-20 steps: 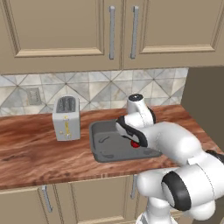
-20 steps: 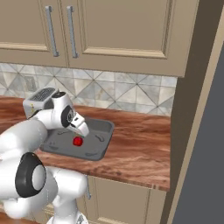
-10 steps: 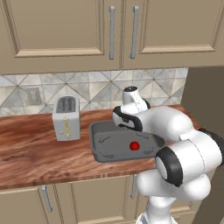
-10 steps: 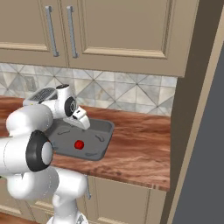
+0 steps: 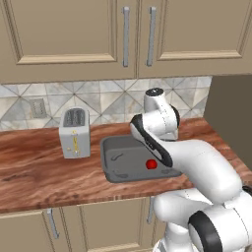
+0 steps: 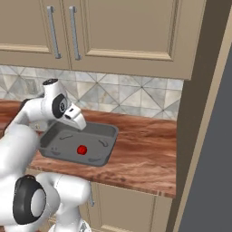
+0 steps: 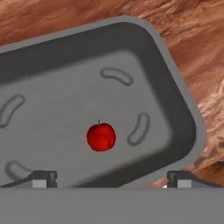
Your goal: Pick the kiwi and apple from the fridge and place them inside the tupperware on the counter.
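The apple [image 5: 151, 164] [image 6: 82, 149] [image 7: 101, 137], a small shiny red ball, lies loose on the floor of the dark grey tupperware [image 5: 120, 160] [image 6: 97, 135] [image 7: 65, 100]. The tupperware rests on the wood-grain counter [image 5: 39, 172] [image 6: 145, 149]. My gripper [image 7: 112, 178] [image 6: 80, 123] hangs open above the tupperware's near rim, fingertips wide apart and nothing between them. It is well clear of the apple. In the left base view my own forearm hides the hand. The kiwi is out of view. A flat grey face of the fridge [image 6: 213, 158] fills the far right.
A silver toaster [image 5: 75, 133] stands on the counter left of the tupperware. Beige upper cabinets [image 5: 123, 34] hang over the tiled backsplash. A tall brown panel [image 6: 192, 113] rises between the counter's end and the fridge. Bare wood lies right of the tupperware.
The hand has lifted up and back from the apple. The apple has come down a little onto the tupperware's floor. The jaws have opened and let go of the apple.
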### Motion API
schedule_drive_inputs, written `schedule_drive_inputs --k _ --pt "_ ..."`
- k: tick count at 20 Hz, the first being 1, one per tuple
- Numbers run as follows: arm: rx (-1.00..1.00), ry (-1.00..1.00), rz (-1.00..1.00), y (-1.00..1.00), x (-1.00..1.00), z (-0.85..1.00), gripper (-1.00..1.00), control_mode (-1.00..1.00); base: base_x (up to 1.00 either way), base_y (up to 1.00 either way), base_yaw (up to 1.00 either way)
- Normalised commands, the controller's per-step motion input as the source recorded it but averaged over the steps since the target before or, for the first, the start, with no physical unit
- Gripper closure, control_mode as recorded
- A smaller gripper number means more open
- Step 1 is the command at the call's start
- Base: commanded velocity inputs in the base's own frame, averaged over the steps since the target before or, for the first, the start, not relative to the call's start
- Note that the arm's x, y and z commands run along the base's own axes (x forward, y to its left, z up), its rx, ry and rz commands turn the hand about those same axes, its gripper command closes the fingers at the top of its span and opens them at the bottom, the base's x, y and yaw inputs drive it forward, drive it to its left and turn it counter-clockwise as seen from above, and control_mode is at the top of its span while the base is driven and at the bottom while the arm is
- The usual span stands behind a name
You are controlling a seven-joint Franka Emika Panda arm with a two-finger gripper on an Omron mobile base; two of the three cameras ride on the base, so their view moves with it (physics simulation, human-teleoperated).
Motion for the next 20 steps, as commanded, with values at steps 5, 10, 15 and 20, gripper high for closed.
schedule_drive_inputs --k 5,10,15,20 --pt "0.0 0.0 0.12 0.0 -0.86 0.81 -1.0 -1.0 0.0 0.0 0.0" --pt "0.0 0.0 0.25 0.0 -0.95 0.68 -1.0 -1.0 0.0 0.0 0.0" --pt "0.0 0.0 0.23 0.0 -0.94 0.63 -1.0 -1.0 0.0 0.0 0.0" --pt "0.0 -0.14 0.19 -0.1 -0.93 0.47 -1.0 -1.0 0.0 0.0 0.0"
